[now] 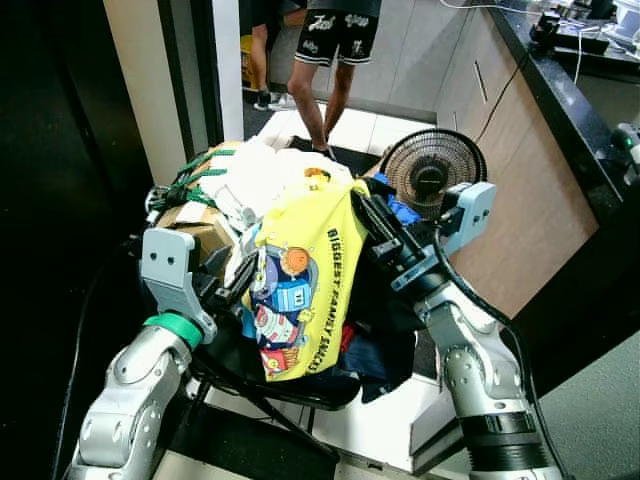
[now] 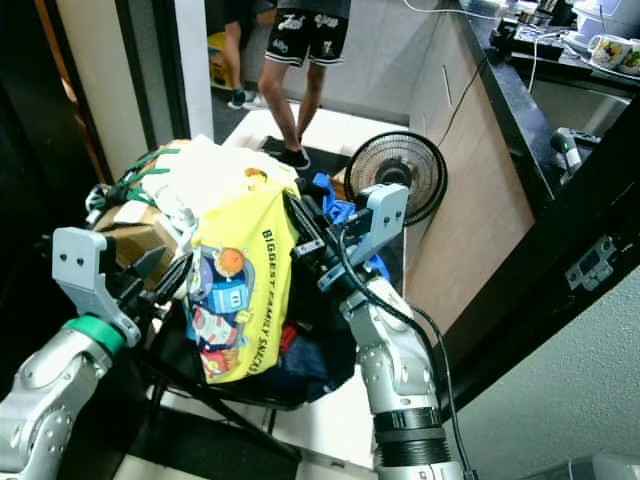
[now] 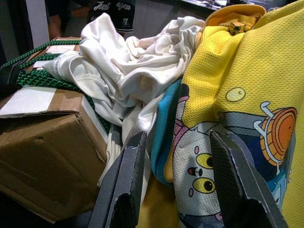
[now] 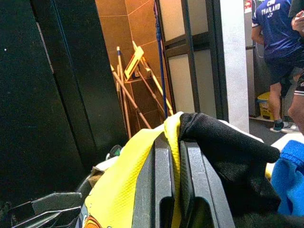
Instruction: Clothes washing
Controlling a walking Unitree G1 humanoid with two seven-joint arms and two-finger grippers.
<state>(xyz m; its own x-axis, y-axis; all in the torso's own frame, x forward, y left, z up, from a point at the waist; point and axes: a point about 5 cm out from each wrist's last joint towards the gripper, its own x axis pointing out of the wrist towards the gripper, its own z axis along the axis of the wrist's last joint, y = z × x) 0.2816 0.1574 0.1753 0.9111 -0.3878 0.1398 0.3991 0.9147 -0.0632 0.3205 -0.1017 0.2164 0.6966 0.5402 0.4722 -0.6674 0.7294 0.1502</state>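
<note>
A yellow shirt (image 1: 305,280) with a cartoon print hangs in front of a heap of laundry on a black seat (image 1: 300,392). My right gripper (image 1: 362,203) is shut on the shirt's upper edge, and the right wrist view shows yellow mesh and a bit of black cloth (image 4: 223,147) pinched between its fingers (image 4: 161,180). My left gripper (image 1: 235,290) stands open at the shirt's lower left edge, its two fingers (image 3: 126,175) at the left edge of the printed part without touching it. White garments (image 1: 262,180) lie crumpled behind the shirt.
A cardboard box (image 1: 195,235) with green straps (image 1: 190,185) sits left of the heap. A black fan (image 1: 432,168) stands behind on the right, next to a wooden counter side (image 1: 520,190). A person's legs (image 1: 330,70) are in the passage beyond. Dark and blue clothes (image 1: 385,335) lie under the shirt.
</note>
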